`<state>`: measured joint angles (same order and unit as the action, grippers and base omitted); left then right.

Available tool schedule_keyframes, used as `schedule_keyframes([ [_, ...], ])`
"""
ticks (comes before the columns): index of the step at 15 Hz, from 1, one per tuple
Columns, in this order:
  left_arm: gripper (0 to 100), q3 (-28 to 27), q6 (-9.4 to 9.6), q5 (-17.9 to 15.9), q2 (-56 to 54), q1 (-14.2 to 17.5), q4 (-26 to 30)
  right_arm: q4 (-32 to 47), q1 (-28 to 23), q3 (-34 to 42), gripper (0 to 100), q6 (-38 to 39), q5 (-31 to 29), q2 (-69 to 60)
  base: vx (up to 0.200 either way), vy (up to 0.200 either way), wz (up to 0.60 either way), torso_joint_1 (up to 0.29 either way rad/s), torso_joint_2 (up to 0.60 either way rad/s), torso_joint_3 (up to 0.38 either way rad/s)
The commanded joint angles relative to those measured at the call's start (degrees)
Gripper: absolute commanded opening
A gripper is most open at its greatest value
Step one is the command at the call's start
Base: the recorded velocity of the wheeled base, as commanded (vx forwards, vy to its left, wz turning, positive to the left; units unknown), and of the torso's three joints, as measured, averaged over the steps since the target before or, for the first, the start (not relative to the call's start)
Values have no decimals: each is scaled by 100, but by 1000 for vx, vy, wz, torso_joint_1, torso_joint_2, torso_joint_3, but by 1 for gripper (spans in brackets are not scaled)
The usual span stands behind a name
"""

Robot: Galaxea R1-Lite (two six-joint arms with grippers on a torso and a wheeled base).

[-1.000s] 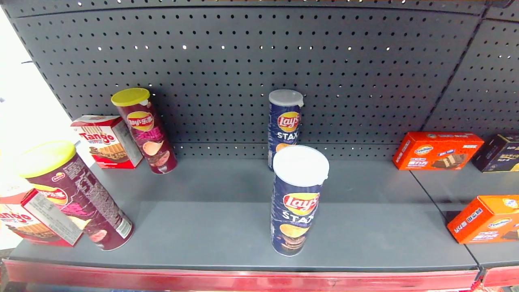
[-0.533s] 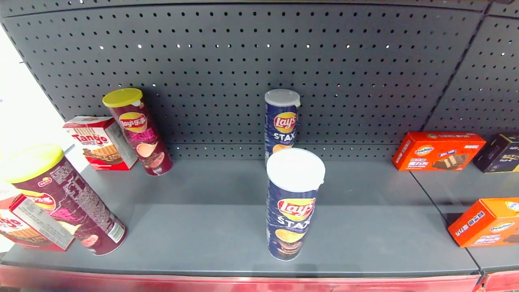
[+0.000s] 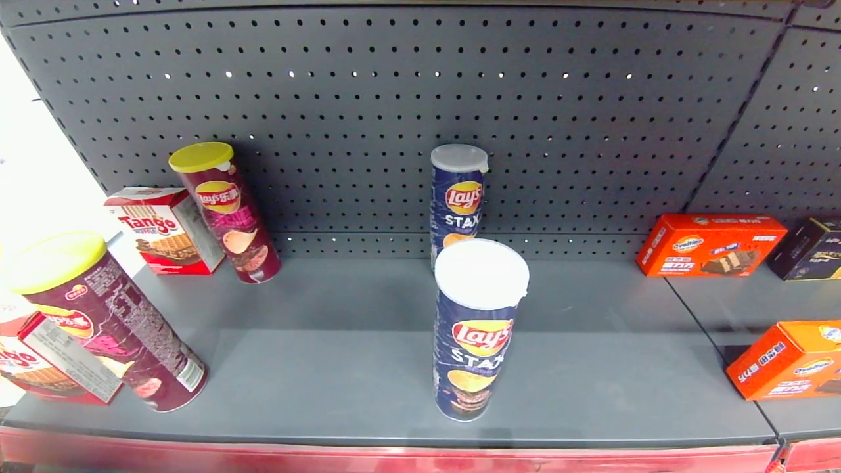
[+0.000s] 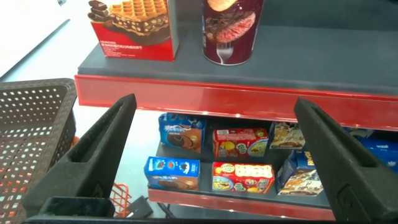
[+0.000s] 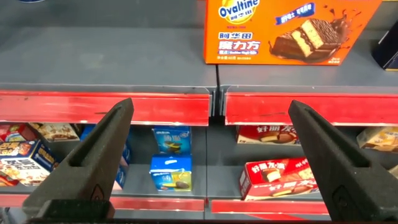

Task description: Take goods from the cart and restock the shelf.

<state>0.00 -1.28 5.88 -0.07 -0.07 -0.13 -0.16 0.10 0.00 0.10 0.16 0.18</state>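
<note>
Hanging nearest, left gripper: its two black fingers are spreading wide and gripping nothing, facing the shelf's red front edge.
Right gripper: it is likewise gaping and carrying nothing, facing the same edge below the front orange box.
Cart: a black mesh basket is sitting near the left gripper, below shelf level and apart from its fingers. Any goods in it are lying out of sight.
Shelf: a grey board is running across, with wide bare stretches between items.
Front row: a wafer box is standing beside a maroon chip can on the left. A blue chip can is standing upright mid-shelf.
Back row: a second wafer box, a second maroon can, a second blue can, a second orange box and a dark box are lining the pegboard.
Progress: several goods are already standing shelved. Judging by the gaps, more restocking is waiting, and no item is in hand.
Goods versus grippers: the next item is presumably lying in the cart, so a reach down into the basket is looking likely.
</note>
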Motion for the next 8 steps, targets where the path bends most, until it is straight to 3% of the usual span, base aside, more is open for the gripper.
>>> schedule_keyframes([
  [1, 100, 0, -4, 1, 7, -1, -4, -11, -1, 0, 100, -1, 2, 8, 0, 0, 0, 0, 0, 0],
  [8, 100, 0, -4, 1, 7, -1, -4, -2, -1, 0, 100, -1, 2, 8, 0, 0, 0, 0, 0, 0],
])
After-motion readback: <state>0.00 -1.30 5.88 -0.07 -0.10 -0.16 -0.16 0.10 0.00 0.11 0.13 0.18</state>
